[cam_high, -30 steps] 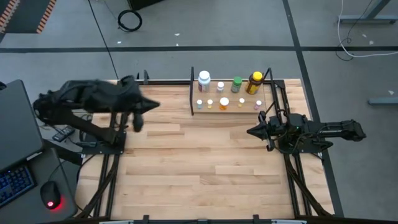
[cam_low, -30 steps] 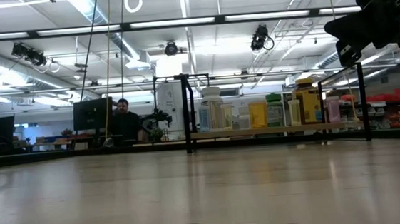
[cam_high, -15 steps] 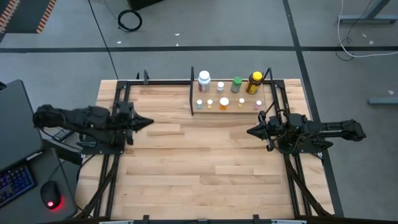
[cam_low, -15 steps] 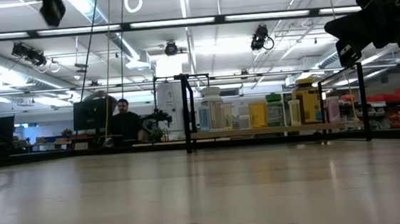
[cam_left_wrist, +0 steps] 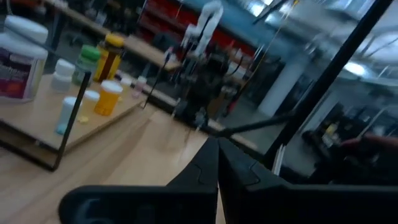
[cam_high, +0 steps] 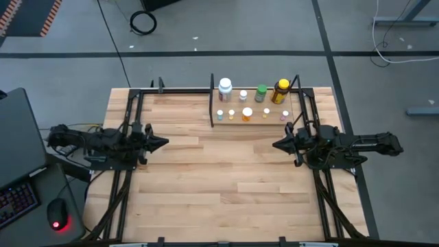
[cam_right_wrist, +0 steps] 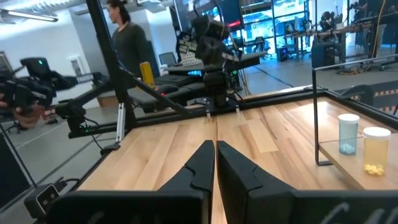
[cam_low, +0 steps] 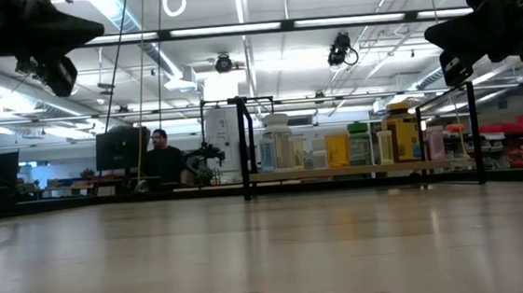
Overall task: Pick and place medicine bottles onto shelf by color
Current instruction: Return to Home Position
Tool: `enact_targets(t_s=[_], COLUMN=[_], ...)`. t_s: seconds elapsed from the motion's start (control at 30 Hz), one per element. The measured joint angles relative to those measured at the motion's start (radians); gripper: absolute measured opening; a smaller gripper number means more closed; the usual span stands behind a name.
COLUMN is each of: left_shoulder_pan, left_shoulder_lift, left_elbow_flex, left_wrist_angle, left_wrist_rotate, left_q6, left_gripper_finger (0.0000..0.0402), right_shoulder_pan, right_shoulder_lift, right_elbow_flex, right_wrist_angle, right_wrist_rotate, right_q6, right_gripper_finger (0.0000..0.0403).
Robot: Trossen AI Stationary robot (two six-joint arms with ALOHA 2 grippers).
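Note:
The shelf stands at the table's far edge, right of the middle. On it stand the medicine bottles: a large white labelled one, a small white one, a green one and a dark amber yellow-capped one in the back row, with several tiny ones such as an orange one in front. My left gripper is shut and level at the table's left side, holding nothing. My right gripper is shut and level at the right side, near the shelf's front, also holding nothing.
Black frame rails run along both sides of the table. A keyboard and a mouse lie off the left edge. Bare wooden tabletop spreads between the two grippers. A person is in the room behind.
My left arm has folded down from high above the table to a low, level pose at the left side; its gripper has tipped level and stayed shut. It now shows at the low view's upper left.

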Motion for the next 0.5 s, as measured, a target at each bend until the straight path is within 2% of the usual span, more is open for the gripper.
enact_targets(t_s=[0.17,0.33,0.5], left_shoulder_pan=[0.000,0.000,0.014], left_shoulder_lift=[-0.081,-0.134,-0.139], left_elbow_flex=[-0.108,-0.166,-0.166], left_wrist_angle=[0.122,0.126,0.110], left_wrist_rotate=[0.000,0.000,0.035], left_q6=[0.081,0.105,0.136], left_gripper_finger=[0.0002,0.0002,0.0001], right_shoulder_pan=[0.000,0.000,0.000], right_shoulder_lift=[-0.033,-0.065,-0.086], right_elbow_flex=[0.000,0.000,0.000], right_wrist_angle=[-0.001,0.000,0.001], right_wrist_rotate=[0.000,0.000,0.000], right_q6=[0.000,0.000,0.000], right_gripper_finger=[0.0023,0.0023,0.0023])
